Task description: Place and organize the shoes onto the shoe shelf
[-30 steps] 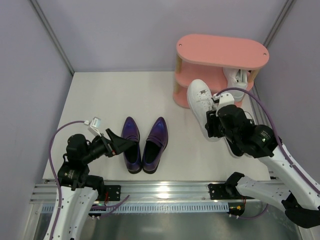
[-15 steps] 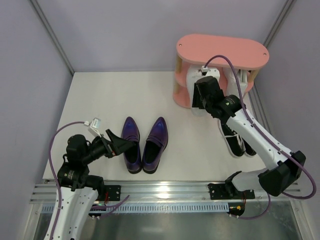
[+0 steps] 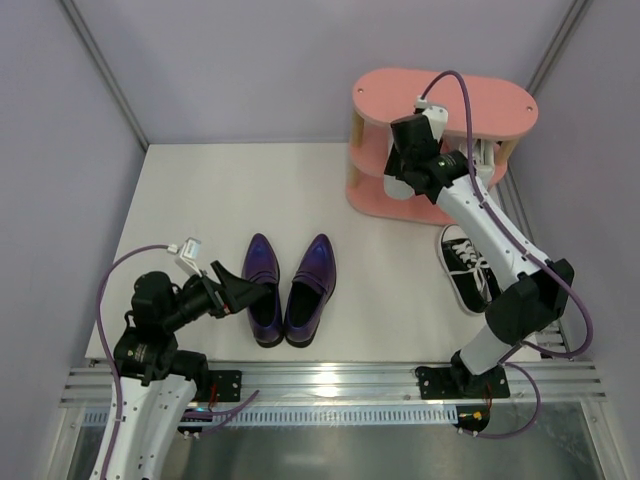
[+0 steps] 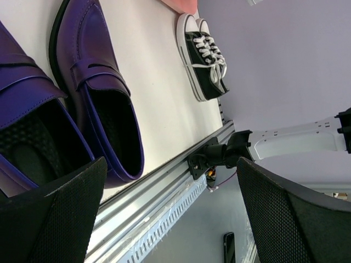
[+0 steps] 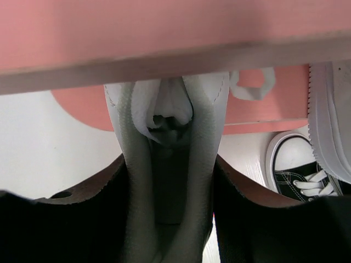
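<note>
Got the plain white lace-up sneaker (image 5: 204, 143) pinched at the heel by the half-closed right gripper (image 5: 170, 164), tucked under the pink shoe shelf's (image 3: 445, 100) top board, left end. Left gripper (image 4: 173, 164) spread wide, holding nothing, right by the 2 glossy purple loafers (image 3: 310, 275).

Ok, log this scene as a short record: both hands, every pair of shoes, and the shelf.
left hand: open, over the purple loafers
right hand: shut on white sneaker, at the shelf
white sneaker: toe in under a pink board
other white sneaker: on shelf, beside it
purple loafers: side by side on table
black sneakers: on table, near shelf
</note>
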Tool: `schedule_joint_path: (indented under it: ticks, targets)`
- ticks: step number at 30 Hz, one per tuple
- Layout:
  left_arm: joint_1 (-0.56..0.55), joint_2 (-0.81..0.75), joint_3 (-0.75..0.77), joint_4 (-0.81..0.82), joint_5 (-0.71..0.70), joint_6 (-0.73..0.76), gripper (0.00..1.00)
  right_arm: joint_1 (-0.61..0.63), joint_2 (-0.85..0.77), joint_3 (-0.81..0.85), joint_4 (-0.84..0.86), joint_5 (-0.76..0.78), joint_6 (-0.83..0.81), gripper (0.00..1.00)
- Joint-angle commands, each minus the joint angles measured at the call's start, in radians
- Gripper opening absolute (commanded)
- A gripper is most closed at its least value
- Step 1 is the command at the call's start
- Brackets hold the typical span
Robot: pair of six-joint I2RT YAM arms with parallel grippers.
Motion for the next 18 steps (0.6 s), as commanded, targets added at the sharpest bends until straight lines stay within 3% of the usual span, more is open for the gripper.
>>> schedule_joint_path:
  ticks: [1, 8, 17, 18]
  targets:
    - [-0.006, -0.014, 0.014, -0.014, 0.013, 0.029, 1.0, -0.039, -0.032, 0.064, 0.129, 0.067, 0.024, 0.04]
    - [-0.01, -0.003, 0.009, -0.003, 0.015, 0.029, 1.0, -0.097, -0.05, -0.034, 0.243, -0.028, -0.054, 0.04]
    - [-0.01, 0.008, 0.015, 0.023, 0.012, 0.01, 1.0, -0.129, -0.033, -0.017, 0.246, -0.173, -0.148, 0.04]
    - [-0.01, 0.014, 0.014, 0.029, 0.012, 0.007, 1.0, -0.129, -0.038, -0.014, 0.24, -0.17, -0.146, 0.22]
